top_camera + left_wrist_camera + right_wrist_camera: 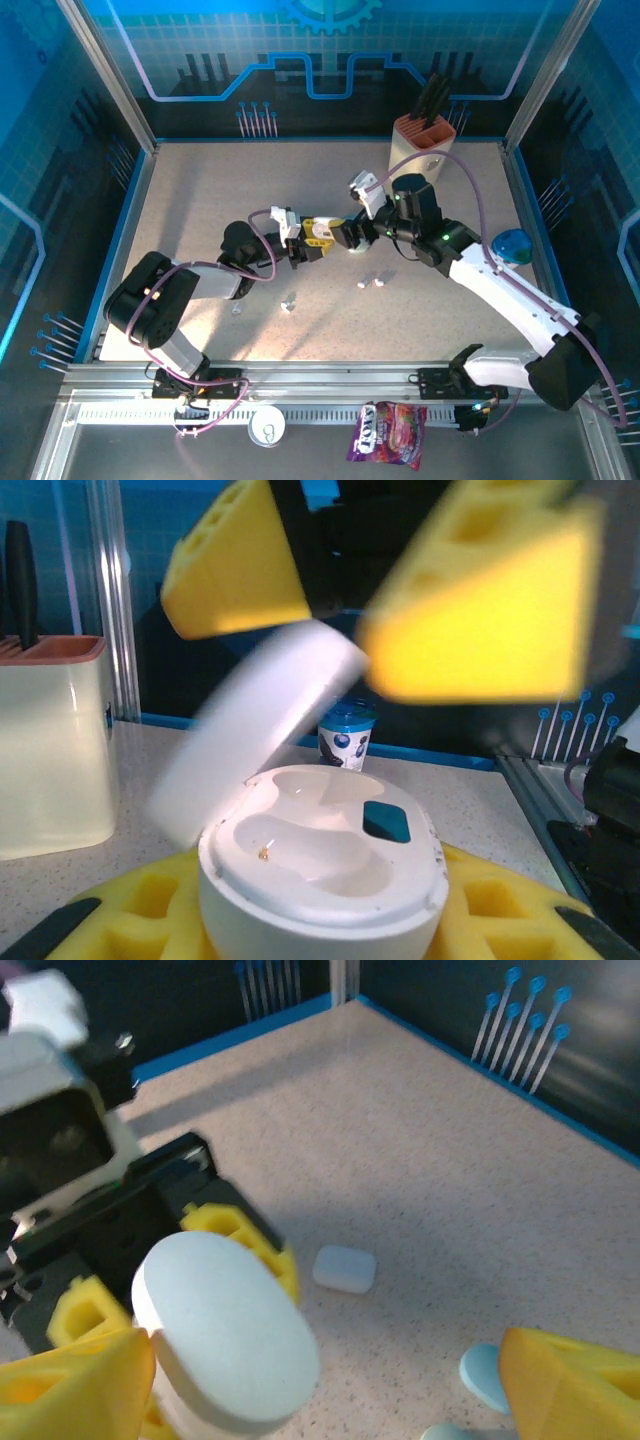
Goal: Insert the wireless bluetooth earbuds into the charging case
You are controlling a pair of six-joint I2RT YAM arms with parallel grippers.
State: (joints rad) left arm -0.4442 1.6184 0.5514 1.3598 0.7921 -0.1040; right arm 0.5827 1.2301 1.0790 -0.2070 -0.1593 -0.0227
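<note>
- Step in hand: case opened and presented, no bud loaded yet.
- Left gripper (pixel 316 240): yellow foam pads pinch the base of the white rounded plastic charging case (pixel 320 880), mid-table.
- Its white oval hinged lid (pixel 255 735) stands tipped up toward 10 o'clock in the left wrist view; both moulded wells look empty.
- Right gripper (pixel 345 236): fingers spread wide either side of the lid, carrying nothing. One pad sits right by the lid; can't tell if it touches.
- Tiny glossy white earbuds (pixel 366 284) lie loose on the speckled beige table (pixel 200 190): a pair at 5 o'clock of the case, one more at 7 o'clock, near but apart.
- Next, my read: right gripper goes to the 5 o'clock pair and takes one bud in a narrow, well-centred pinch, since they're small and slick.
- Risk: the lid drops shut once unsupported.
</note>
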